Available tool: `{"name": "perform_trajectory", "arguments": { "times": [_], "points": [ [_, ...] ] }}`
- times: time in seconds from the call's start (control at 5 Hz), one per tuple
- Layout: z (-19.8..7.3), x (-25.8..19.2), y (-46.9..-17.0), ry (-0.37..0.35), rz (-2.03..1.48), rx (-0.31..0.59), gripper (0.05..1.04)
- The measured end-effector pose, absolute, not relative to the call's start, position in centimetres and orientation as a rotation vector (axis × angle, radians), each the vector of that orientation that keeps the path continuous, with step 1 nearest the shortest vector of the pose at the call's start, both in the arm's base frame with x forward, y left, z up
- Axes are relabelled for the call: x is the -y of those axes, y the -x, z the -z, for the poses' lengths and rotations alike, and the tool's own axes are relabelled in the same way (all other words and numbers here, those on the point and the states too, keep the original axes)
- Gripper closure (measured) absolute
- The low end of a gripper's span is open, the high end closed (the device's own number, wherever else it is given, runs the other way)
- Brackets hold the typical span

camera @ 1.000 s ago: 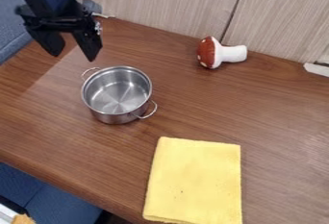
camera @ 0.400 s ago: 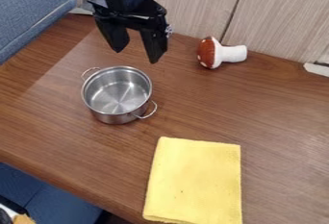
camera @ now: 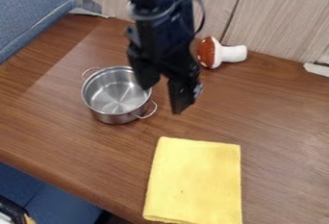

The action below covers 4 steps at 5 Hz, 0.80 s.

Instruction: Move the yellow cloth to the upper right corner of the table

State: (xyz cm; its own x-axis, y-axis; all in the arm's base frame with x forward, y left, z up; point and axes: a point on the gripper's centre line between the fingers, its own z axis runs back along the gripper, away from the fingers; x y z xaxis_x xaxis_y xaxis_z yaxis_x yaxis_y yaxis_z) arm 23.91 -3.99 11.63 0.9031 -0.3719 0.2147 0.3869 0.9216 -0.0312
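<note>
Rightward and nearer the cloth than before, the black two-finger end effector (camera: 162, 99) has moved across the view; its fingers stand apart with nothing between them. Just beside it sits the round, shiny steel pot (camera: 116, 95). Farther out, the flat yellow fabric cloth (camera: 196, 182) lies ungrasped at the lower middle of the brown wooden surface (camera: 283, 122). Only the approach seems under way; gripping, carrying to the upper right corner and releasing all remain.
</note>
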Motion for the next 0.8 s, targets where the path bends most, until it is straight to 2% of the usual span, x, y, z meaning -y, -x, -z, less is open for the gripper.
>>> {"name": "perform_trajectory", "arguments": {
  "times": [0.4, 0.8],
  "points": [
    [-8.2, 6.3, -21.9, 0.044, 0.583, 0.137, 0.083],
    [-4.7, 7.1, -21.3, 0.012, 0.689, 0.09, 0.083]
  ]
}}
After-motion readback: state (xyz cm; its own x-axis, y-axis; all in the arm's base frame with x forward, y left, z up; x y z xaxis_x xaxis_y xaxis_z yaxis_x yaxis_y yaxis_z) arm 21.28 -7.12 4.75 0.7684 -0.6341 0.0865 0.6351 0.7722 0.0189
